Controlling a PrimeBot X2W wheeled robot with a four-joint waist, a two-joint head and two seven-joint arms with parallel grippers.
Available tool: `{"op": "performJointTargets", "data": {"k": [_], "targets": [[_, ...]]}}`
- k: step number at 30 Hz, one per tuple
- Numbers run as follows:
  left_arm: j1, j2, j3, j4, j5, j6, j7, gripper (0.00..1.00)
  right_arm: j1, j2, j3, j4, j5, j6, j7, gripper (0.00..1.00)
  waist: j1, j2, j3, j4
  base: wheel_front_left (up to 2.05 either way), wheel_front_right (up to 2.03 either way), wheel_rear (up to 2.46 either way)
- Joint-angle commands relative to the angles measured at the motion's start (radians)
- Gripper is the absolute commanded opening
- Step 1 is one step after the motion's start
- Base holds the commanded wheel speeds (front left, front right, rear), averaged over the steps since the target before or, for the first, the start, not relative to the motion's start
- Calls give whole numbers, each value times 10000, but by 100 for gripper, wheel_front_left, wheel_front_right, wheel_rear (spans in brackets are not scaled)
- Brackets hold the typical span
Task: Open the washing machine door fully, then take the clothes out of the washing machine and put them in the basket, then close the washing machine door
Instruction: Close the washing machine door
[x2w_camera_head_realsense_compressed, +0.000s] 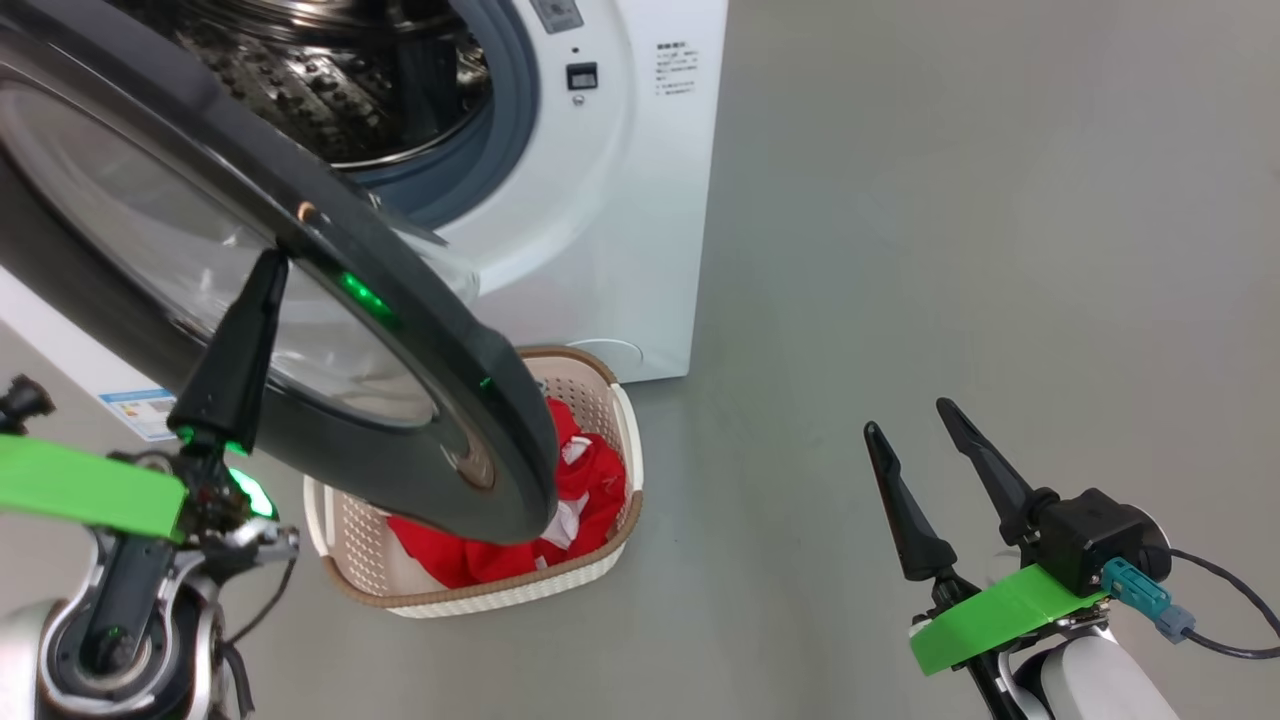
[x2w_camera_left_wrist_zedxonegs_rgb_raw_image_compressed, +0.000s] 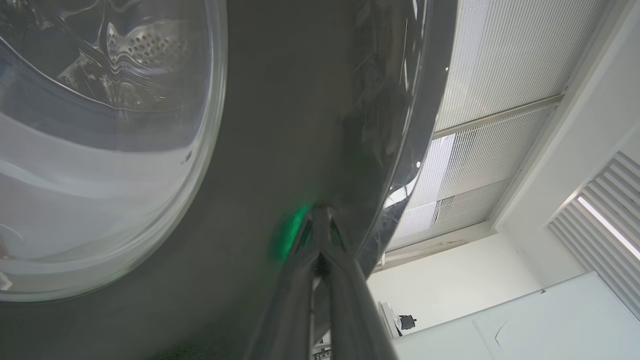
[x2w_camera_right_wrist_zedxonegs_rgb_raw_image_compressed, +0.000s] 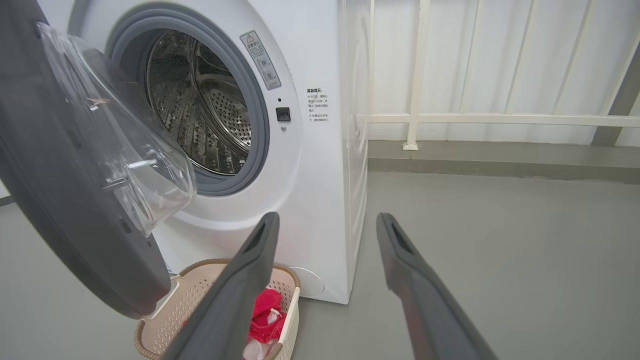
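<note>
The white washing machine (x2w_camera_head_realsense_compressed: 620, 200) (x2w_camera_right_wrist_zedxonegs_rgb_raw_image_compressed: 320, 200) stands with its steel drum (x2w_camera_right_wrist_zedxonegs_rgb_raw_image_compressed: 200, 110) bare of clothes as far as I see. Its black-rimmed door (x2w_camera_head_realsense_compressed: 420, 330) (x2w_camera_right_wrist_zedxonegs_rgb_raw_image_compressed: 60, 200) hangs partly open over the basket. My left gripper (x2w_camera_head_realsense_compressed: 268, 262) is shut, its tips pressed against the door's outer face (x2w_camera_left_wrist_zedxonegs_rgb_raw_image_compressed: 300, 125); in the left wrist view the left gripper (x2w_camera_left_wrist_zedxonegs_rgb_raw_image_compressed: 320, 210) touches the dark rim beside the glass. The red and white clothes (x2w_camera_head_realsense_compressed: 590, 480) (x2w_camera_right_wrist_zedxonegs_rgb_raw_image_compressed: 265, 312) lie in the cream basket (x2w_camera_head_realsense_compressed: 480, 595) (x2w_camera_right_wrist_zedxonegs_rgb_raw_image_compressed: 200, 285). My right gripper (x2w_camera_head_realsense_compressed: 910, 418) (x2w_camera_right_wrist_zedxonegs_rgb_raw_image_compressed: 325, 222) hangs open over the floor.
Grey floor (x2w_camera_head_realsense_compressed: 950, 250) spreads to the right of the machine. A white railing (x2w_camera_right_wrist_zedxonegs_rgb_raw_image_compressed: 475, 119) runs along the wall behind it. The basket sits on the floor right against the machine's front, under the door's swing.
</note>
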Motion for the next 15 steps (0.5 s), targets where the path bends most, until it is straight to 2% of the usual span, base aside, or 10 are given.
{"op": "performJointTargets", "data": {"k": [1,15], "targets": [[-464,130,198,-150,114,-162,-61,0,-382,7,194,-280,72,63,-65,100,0,0,133,-148,0,0,0],[-2070,120,-129,1070,688,-533,-758,0,-665,-2,216,-414,70,63,-65,100,0,0,831,-655,0,0,0]]}}
